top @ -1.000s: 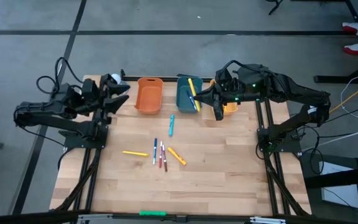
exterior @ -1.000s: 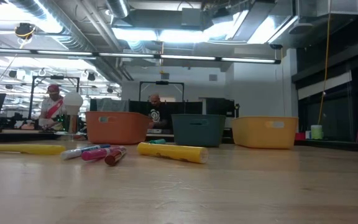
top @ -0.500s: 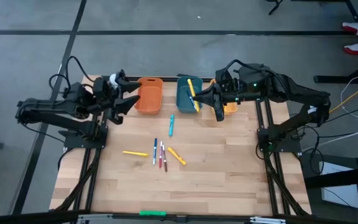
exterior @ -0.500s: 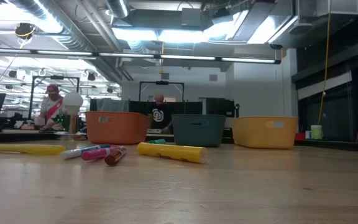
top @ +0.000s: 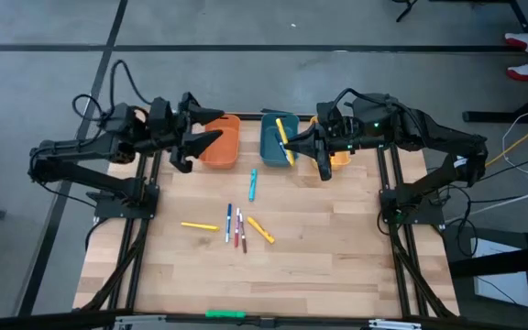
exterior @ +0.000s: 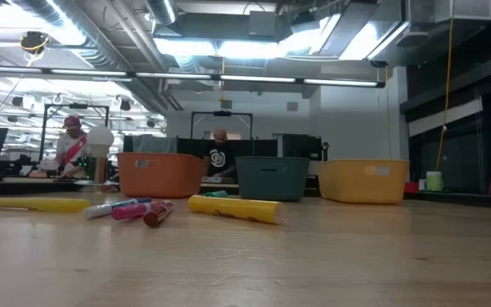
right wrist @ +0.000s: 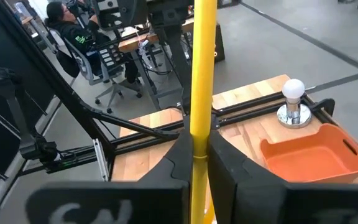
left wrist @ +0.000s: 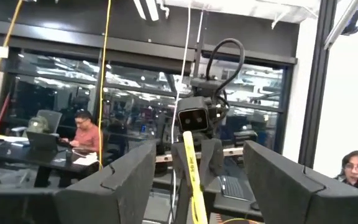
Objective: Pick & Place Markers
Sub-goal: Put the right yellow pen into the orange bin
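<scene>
A long yellow marker stood clamped between the closed fingers of the right end effector, held over the near edge of the teal plastic bin at the far side of the light wooden table. More markers lay loose at mid-table: a teal one, a yellow one, a cluster of blue, white-bodied and red ones, and another yellow one. The left end effector hung above the orange plastic bin with its fingers spread wide and nothing between them. A yellow plastic bin sat beside the teal one.
</scene>
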